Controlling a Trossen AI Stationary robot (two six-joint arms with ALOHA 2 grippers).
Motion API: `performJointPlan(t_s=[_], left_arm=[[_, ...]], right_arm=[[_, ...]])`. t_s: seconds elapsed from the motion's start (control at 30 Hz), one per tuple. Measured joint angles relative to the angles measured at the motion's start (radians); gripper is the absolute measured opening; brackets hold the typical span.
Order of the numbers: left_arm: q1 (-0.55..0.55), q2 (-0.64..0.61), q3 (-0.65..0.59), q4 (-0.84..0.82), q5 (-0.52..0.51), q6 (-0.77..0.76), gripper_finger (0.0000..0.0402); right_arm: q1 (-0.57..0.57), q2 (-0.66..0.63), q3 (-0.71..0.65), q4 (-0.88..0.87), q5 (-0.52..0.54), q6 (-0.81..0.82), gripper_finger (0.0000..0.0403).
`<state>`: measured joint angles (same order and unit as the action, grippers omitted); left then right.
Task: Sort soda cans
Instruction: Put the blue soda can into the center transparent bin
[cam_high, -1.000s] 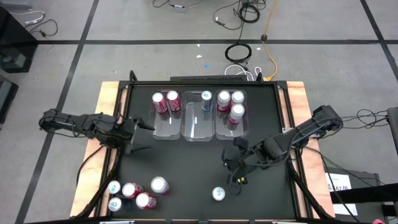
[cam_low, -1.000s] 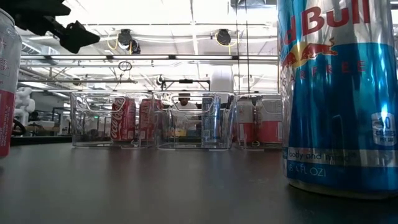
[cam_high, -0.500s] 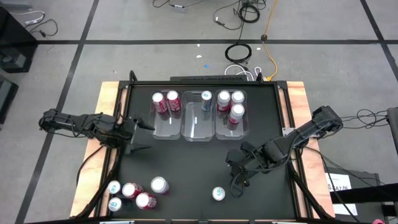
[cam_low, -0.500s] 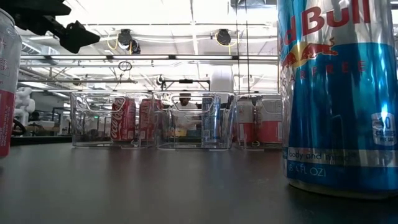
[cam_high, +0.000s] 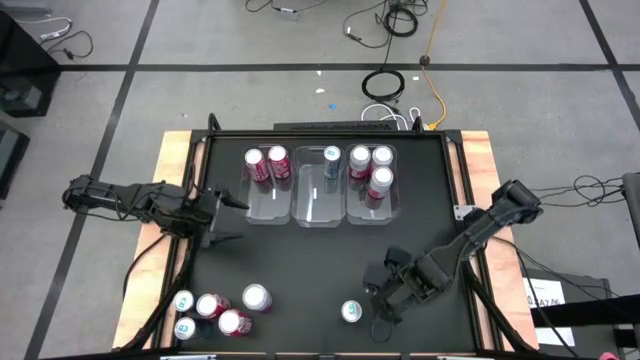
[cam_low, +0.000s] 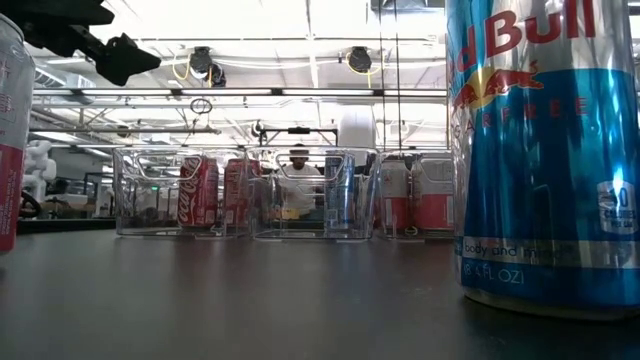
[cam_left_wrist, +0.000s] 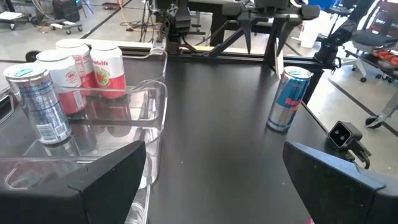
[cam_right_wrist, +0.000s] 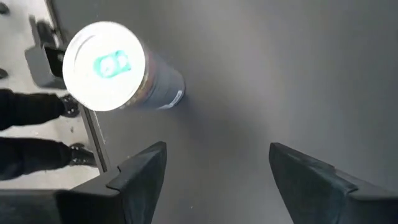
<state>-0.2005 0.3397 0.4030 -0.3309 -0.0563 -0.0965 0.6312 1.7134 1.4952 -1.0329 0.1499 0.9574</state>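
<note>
the right claw (cam_high: 383, 297) hangs released over the near right part of the black counter (cam_high: 300, 270), just beside a lone blue can (cam_high: 351, 312) standing upright and apart from its fingers. the left claw (cam_high: 228, 220) waits spread open at the left, beside the clear bins (cam_high: 320, 210) at the far side, which hold red, blue and pink cans. five more cans (cam_high: 218, 310) cluster at the near left corner.

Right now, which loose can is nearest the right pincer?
The lone blue can at the table's front edge, standing alone just beside the right pincer. The other loose cans cluster at the front-left corner, far off.
</note>
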Motion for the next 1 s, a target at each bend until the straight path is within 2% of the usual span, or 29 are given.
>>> performJointPlan(t_s=[0.33, 0.57, 1.0], left_arm=[[0.000, 0.000, 0.000, 0.000, 0.000, 0.000, 0.0386], [0.000, 0.000, 0.000, 0.000, 0.000, 0.000, 0.0386], [0.000, 0.000, 0.000, 0.000, 0.000, -0.001, 0.0386]], right_arm=[[0.042, 0.087, 0.000, 0.073, 0.001, -0.041, 0.0277], [0.044, 0.091, 0.000, 0.093, 0.036, -0.056, 0.0277], [0.038, 0.105, 0.000, 0.197, 0.033, -0.058, 0.0277]])
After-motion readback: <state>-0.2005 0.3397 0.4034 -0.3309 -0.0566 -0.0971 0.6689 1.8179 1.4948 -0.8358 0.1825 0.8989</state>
